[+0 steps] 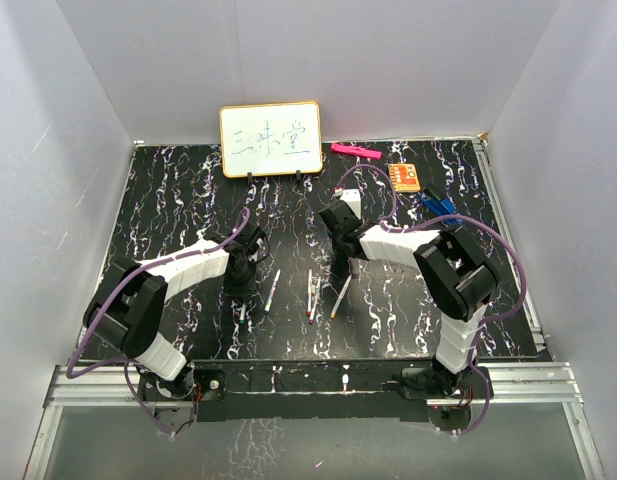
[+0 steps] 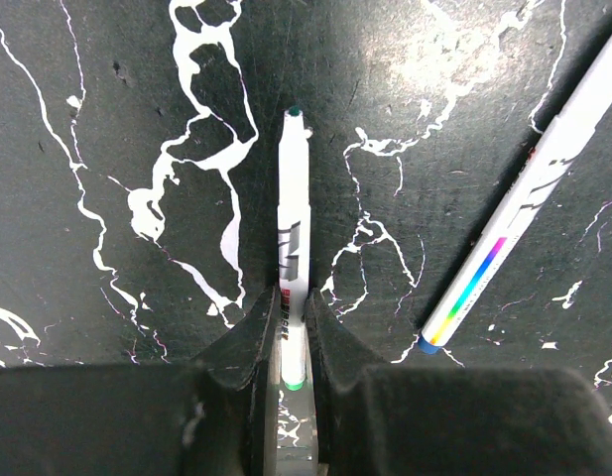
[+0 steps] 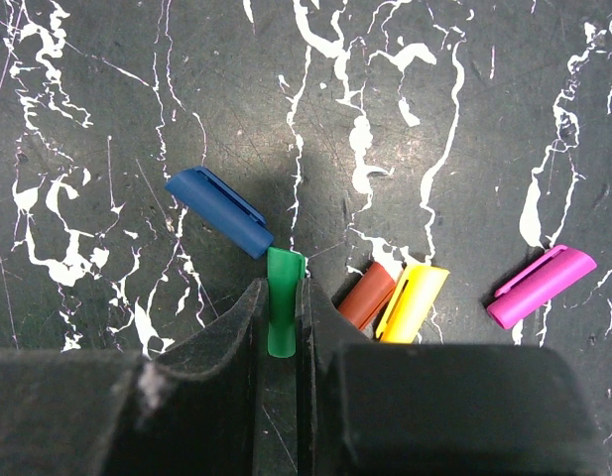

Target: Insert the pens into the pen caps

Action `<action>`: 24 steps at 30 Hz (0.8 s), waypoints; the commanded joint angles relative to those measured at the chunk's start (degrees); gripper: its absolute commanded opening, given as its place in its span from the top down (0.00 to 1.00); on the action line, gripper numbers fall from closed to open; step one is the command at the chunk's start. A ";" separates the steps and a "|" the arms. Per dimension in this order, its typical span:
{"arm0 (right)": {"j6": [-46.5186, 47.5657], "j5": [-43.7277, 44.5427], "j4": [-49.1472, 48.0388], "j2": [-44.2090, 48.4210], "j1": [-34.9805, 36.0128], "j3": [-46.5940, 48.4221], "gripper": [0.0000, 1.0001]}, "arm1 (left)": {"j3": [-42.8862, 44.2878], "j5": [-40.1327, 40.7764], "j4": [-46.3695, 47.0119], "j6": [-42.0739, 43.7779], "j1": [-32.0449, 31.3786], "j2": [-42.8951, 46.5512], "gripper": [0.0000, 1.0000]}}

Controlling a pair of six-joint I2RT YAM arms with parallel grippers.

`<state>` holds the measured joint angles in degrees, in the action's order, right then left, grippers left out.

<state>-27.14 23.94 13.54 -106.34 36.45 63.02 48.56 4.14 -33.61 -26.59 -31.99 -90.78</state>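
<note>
A black, white-veined table [image 1: 168,200] walled in plain white, a whiteboard [image 1: 271,140] propped at its far edge, is the setting as two arms reach in to pair one pen with its cap.

The left gripper [image 2: 293,315] is pinched narrow on the tail end of a green-tipped pen [image 2: 294,198], whose white barrel runs out towards 12 o'clock in the left wrist view. Most of the pen hangs beyond the jaws. With so long an overhang, a small tilt of the wrist would likely swing the tip wide of a cap mouth. Whether the pen is clear of the table cannot be told.

The right gripper [image 3: 282,302] is closed on a green cap [image 3: 285,266], only its upper end showing past the fingers. So short a piece, held by its smooth sides, could pivot or squirt out when the pen pushes in. Which end is open cannot be told either, and a wrong guess would put the nib against a closed end.

Its neighbours crowd it. A blue cap [image 3: 219,210] lies at 11 o'clock, its end just beside the green one, perhaps touching. A red cap [image 3: 366,295] and a yellow cap [image 3: 413,302] sit close at 3 o'clock, a magenta cap [image 3: 541,286] farther out. A careless lift may drag or scatter them.

A second pen [image 2: 524,213] lies at 2 o'clock of the left gripper, apart.
</note>
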 commanded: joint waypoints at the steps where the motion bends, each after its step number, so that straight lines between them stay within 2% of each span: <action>1: 0.50 -1.40 5.29 -0.37 0.27 1.60 1.00 | -4.25 2.36 7.95 0.05 0.06 -5.41 1.00; 7: 1.64 -1.27 3.25 5.02 0.25 2.88 1.00 | -1.56 2.76 7.24 1.45 -0.06 -2.50 1.00; 11: 3.06 -1.79 -1.73 9.86 0.24 1.94 1.00 | 0.50 2.77 7.39 2.91 -0.33 0.40 1.00; 20: 4.72 -3.23 -13.69 19.91 0.24 -4.71 1.00 | 2.31 4.07 11.00 4.69 -0.85 7.59 1.00; 24: 5.76 -5.33 -22.81 26.54 0.20 -11.07 1.00 | 3.00 4.74 13.80 6.00 -1.85 11.10 1.00</action>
<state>-23.14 20.45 2.79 -86.17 36.45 57.06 49.19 7.33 -23.62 -22.55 -32.73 -84.53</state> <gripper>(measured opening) 0.109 0.085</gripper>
